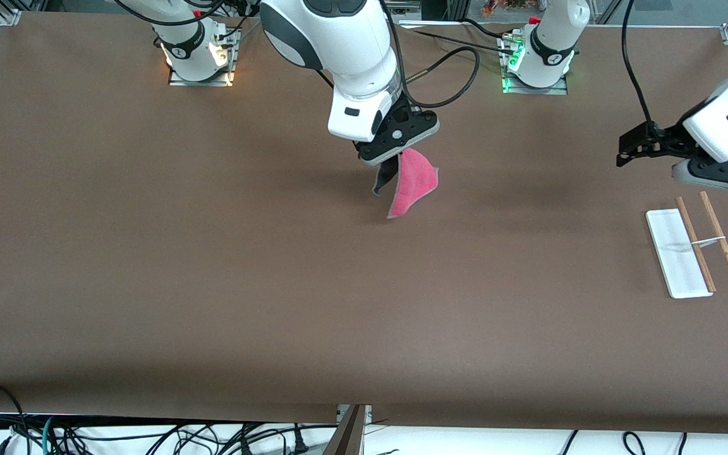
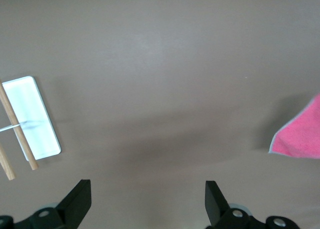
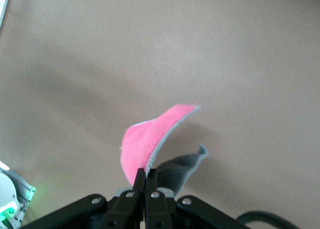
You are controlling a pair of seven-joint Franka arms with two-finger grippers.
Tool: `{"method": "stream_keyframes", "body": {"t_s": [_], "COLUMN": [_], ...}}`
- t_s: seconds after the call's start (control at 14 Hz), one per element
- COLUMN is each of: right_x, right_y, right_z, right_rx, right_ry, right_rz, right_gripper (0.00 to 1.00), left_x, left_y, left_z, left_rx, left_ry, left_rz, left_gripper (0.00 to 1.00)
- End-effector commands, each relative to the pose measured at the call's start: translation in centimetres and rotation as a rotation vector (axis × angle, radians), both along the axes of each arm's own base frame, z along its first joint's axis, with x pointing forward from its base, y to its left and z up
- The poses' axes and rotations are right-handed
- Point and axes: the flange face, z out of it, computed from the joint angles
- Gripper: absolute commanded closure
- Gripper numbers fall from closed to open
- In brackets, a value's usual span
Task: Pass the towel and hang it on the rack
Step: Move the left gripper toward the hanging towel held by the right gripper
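The right tool is hanging in the air over the middle of the desk, toward the robots' bases. Its two fingers are pressed together and are pinching one corner of the towel. The towel is hanging from this pinch above the desk; its pink face is drooping toward 5 o'clock from the tool in the front view, and a darker grey flap is curling beside it.

The left tool is waiting in the air at the left arm's end of the desk, at about 11 o'clock from the rack. Its fingers are standing wide apart and are holding nothing.

The rack is standing on the desk under that tool, with its two wooden rods lying along its white base.
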Motion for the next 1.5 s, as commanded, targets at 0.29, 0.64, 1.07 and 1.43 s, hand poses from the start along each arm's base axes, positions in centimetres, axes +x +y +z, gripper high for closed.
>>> {"method": "stream_keyframes", "body": {"t_s": [0.29, 0.64, 1.07, 1.43], "right_x": [-2.5, -3.0, -3.9, -3.9], "right_y": [2.0, 2.6, 3.6, 3.6], "right_z": [0.9, 1.2, 1.8, 2.0], "right_rx": [0.013, 0.030, 0.071, 0.073], "right_ry": [-0.050, -0.063, -0.076, -0.076], "right_rz": [0.190, 0.201, 0.219, 0.212], "right_gripper": [1.00, 1.00, 1.00, 1.00], "left_x": [0.0, 0.0, -0.9, -1.7], "left_y": [-1.2, -1.5, -4.7, -7.2], "left_z": [-9.6, -15.6, -21.9, -25.9], "left_rx": [-0.017, -0.026, -0.249, -0.386], "left_ry": [0.021, -0.035, -0.164, -0.213], "left_rz": [-0.020, -0.062, -0.181, -0.457], "left_gripper": [0.00, 0.00, 0.00, 0.00]}}
